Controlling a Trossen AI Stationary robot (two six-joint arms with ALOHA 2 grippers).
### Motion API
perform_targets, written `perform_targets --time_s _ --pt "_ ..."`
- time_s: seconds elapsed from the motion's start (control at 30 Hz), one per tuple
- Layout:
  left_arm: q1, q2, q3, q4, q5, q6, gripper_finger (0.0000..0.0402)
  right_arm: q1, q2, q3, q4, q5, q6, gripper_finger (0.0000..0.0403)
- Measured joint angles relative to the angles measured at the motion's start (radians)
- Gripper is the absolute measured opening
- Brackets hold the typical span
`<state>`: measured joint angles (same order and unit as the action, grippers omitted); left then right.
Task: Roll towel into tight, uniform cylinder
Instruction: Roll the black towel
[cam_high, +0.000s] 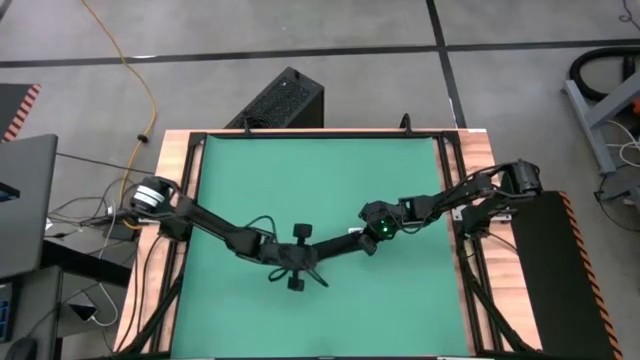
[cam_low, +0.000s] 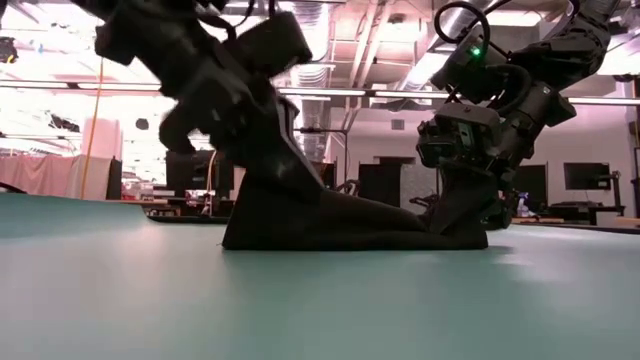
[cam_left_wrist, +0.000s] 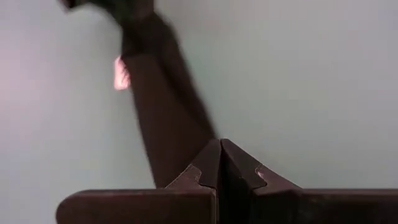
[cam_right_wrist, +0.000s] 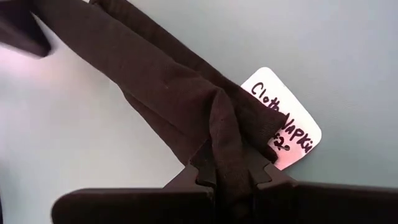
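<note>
The towel (cam_high: 342, 243) is a black cloth gathered into a narrow band, lying on the green mat (cam_high: 320, 170) near its middle. It runs between my two grippers. My left gripper (cam_high: 318, 252) is shut on one end. My right gripper (cam_high: 362, 238) is shut on the other end, beside a white handwritten tag (cam_right_wrist: 283, 118). In the low view the towel (cam_low: 340, 220) slopes down from my left gripper (cam_low: 262, 150) to my right gripper (cam_low: 462, 215), with its lower edge on the mat. My left gripper pinches the band's bunched end (cam_left_wrist: 211, 155) between its two fingers, coming slanting down from the table's left. That end is raised off the mat, and the cloth runs away from the fingers in a straight strip. My right gripper pinches the towel's tag end (cam_right_wrist: 227, 146) between its two fingers, several gathered layers, slanting down from the table's right. This end sits low, at the mat. The cloth leads away from the fingers in long folds toward the other gripper.
A black ribbed box (cam_high: 280, 100) stands just beyond the table's far edge. Black frame rails (cam_high: 190, 200) run along both sides of the mat. Open green mat lies on the far half and along the near edge.
</note>
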<state>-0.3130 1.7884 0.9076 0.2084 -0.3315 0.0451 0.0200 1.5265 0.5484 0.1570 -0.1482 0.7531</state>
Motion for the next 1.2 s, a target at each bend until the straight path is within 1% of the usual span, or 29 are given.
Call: perform_targets --time_s 0.13,0.23,0.4,0.53,0.67,0.8,0.93,1.07,1.2 --pt "0.001 0.000 -0.012 0.000 -0.063 -0.040 0.0000 0.000 0.000 0.000 -0.004 0.000 -0.008 0.0036" --pt "0.000 -0.009 -0.016 -0.032 -0.105 -0.051 0.0000 0.003 0.000 0.000 -0.009 0.000 -0.017 0.0036" --pt "0.000 0.004 -0.016 -0.042 -0.095 -0.093 0.0000 0.006 0.000 0.000 -0.017 0.000 -0.021 0.0036" --pt "0.000 0.014 -0.016 -0.090 -0.098 -0.138 0.0000 0.007 0.000 0.000 -0.019 -0.002 -0.021 0.0036" --pt "-0.003 0.013 -0.051 -0.113 -0.119 -0.200 0.0000 0.007 0.000 0.000 -0.021 -0.004 -0.022 0.0036" --pt "-0.006 0.012 -0.108 -0.043 -0.126 -0.266 0.0000 0.007 0.000 0.001 -0.021 -0.005 -0.039 0.0041" --pt "-0.019 0.012 -0.140 0.024 -0.127 -0.278 0.0000 0.010 0.000 0.000 -0.001 -0.001 -0.100 0.0054" --pt "-0.027 0.012 -0.141 0.020 -0.126 -0.279 0.0000 0.014 -0.005 -0.001 0.019 0.064 -0.164 0.0064" --pt "-0.032 0.012 -0.141 0.016 -0.125 -0.276 0.0000 0.012 -0.025 -0.001 0.024 0.083 -0.200 0.0075"
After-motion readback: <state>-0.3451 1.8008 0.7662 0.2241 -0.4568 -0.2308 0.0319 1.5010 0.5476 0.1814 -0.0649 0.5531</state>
